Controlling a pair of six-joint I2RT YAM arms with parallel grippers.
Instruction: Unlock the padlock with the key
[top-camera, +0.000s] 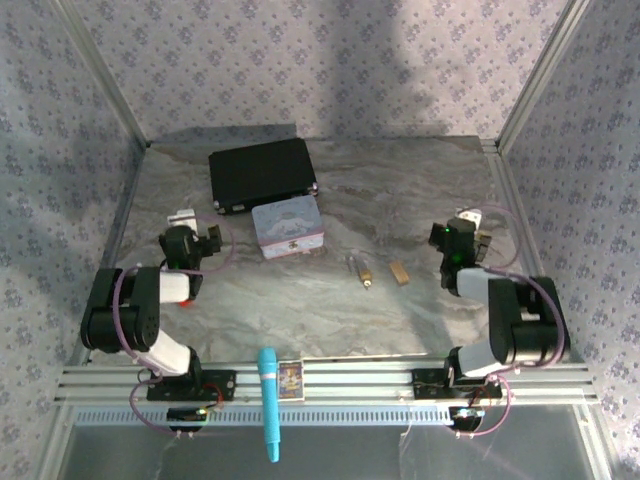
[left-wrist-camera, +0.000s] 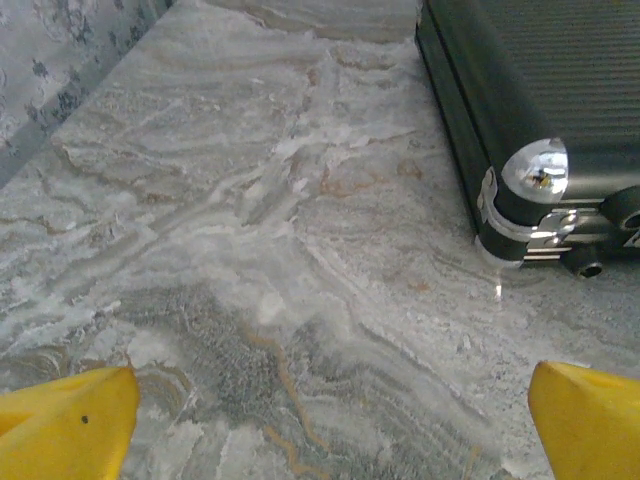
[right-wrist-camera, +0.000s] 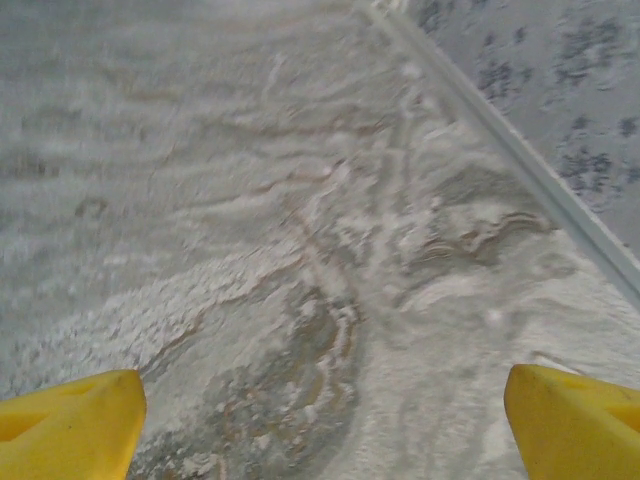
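Left gripper (left-wrist-camera: 326, 425) and right gripper (right-wrist-camera: 322, 425) spread wide, empty; padlock (top-camera: 362, 270), blurred overhead, probably light, rigid, slick, so pinch its brass body.

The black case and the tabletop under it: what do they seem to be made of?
Black case: probably hard plastic or coated metal, matt black, judging by its fine ribbed lid; its corner cap gleams like polished chrome. Tabletop: grey-white marble veining with a soft sheen, though it could be a printed sheet rather than stone.
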